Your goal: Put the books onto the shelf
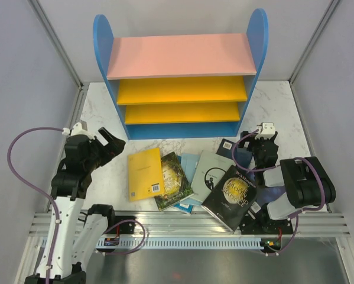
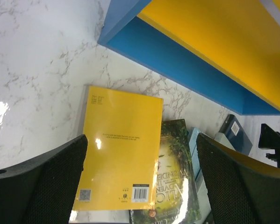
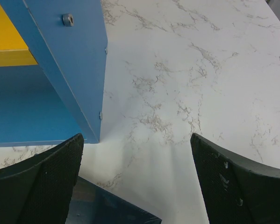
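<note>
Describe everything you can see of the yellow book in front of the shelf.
The yellow book is a thin paperback with a glossy, plain yellow cover, a few lines of small print, and a barcode and QR code at its near edge. It lies flat on the marble table, slightly skewed. Its right edge seems to lie just over the dark green book. Nothing grips it.

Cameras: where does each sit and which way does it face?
Top external: above, behind the arm bases, looking down on shelf, books, both arms.
Left wrist: on that wrist, aimed down at the yellow book, between its fingers.
Right wrist: on that wrist, facing shelf side and table, fingers below.
Shared: yellow book, top and left.
</note>
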`<state>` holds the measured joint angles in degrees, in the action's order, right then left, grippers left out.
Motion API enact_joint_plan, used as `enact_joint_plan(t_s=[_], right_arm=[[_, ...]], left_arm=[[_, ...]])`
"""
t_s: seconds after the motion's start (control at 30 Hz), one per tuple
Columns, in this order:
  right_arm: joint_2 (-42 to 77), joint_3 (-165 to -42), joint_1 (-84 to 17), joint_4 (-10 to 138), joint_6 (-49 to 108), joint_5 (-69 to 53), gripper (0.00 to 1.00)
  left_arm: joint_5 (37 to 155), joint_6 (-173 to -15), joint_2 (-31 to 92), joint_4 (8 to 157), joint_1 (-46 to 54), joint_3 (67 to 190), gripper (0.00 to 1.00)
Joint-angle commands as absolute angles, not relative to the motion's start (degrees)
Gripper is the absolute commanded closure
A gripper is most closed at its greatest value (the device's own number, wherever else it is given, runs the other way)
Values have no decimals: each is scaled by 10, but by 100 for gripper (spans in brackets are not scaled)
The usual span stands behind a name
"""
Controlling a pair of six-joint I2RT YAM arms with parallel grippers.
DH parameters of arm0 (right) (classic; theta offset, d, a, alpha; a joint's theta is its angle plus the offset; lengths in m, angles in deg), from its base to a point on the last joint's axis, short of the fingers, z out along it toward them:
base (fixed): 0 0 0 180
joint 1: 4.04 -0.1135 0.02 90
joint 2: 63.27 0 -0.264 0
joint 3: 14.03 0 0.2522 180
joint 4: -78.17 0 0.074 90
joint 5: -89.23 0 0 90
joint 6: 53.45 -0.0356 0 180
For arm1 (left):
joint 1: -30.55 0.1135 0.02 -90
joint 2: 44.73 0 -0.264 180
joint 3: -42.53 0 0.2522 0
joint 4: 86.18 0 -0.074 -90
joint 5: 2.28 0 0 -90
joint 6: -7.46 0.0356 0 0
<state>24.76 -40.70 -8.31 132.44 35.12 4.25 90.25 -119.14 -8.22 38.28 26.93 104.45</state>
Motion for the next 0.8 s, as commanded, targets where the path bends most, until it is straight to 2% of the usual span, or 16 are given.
enact_joint_plan(t_s=[0.0, 0.1, 0.3, 0.43, 0.57, 0.77], right_arm=[[246, -413, -83, 1334, 354, 42, 2], [247, -414, -82, 1334, 355, 43, 2], [246, -413, -82, 1334, 355, 42, 2], [246, -413, -83, 1334, 354, 42, 2], [247, -413, -83, 1334, 354, 43, 2], [249, -417, -81, 1331, 345, 61, 2]], left_arm=[[882, -1251, -74, 244, 271, 1139, 0], [948, -1195, -99, 240, 271, 1171, 0], [1002, -1221, -191, 257, 271, 1118, 0], [1030, -1223, -134, 192, 271, 1106, 0], [1070, -1216, -85, 191, 271, 1077, 0], [1100, -1246, -82, 214, 271, 1030, 0]])
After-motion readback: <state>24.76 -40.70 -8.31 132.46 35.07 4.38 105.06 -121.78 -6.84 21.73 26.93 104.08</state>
